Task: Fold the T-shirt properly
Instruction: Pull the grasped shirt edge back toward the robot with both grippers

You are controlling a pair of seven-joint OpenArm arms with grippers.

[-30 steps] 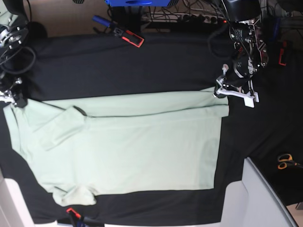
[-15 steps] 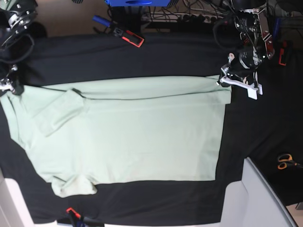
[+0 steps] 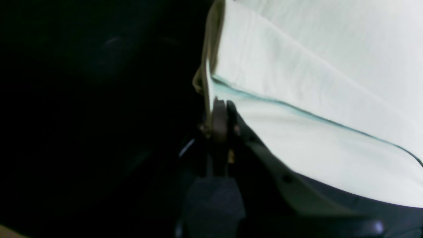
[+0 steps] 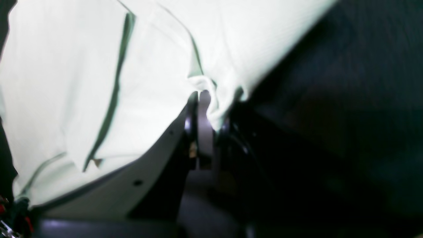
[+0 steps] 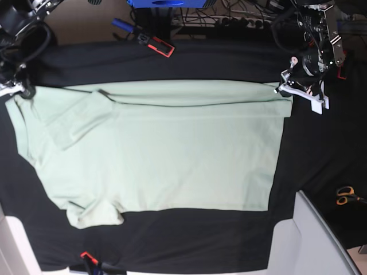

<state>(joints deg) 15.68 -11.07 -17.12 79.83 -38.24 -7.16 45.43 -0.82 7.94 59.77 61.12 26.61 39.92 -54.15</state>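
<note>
The table [image 5: 172, 63] is covered with a black cloth, and the T-shirt [image 5: 166, 154] lies spread on it and takes up most of the middle. The shirt is pale mint-green, its body is flat, and one sleeve [image 5: 74, 123] is folded over the body near the upper left in the base view. A second sleeve [image 5: 94, 216] lies at the lower left. Along the far edge of the shirt a long narrow fold runs from side to side.

The left tool [image 5: 287, 90] is at the far right corner of the shirt in the base view. Its jaws are pressed together on the hem there; the left wrist view shows the cloth edge pinched between them [image 3: 219, 114]. The right tool [image 5: 17, 91] is at the far left corner, and its jaws are also closed on a small bunch of the shirt cloth, as the right wrist view shows [image 4: 208, 105].

A red and black tool [image 5: 156, 43] lies on the far side of the table, apart from the shirt. Scissors with orange handles [image 5: 346, 195] lie at the right side, well apart from the shirt.
</note>
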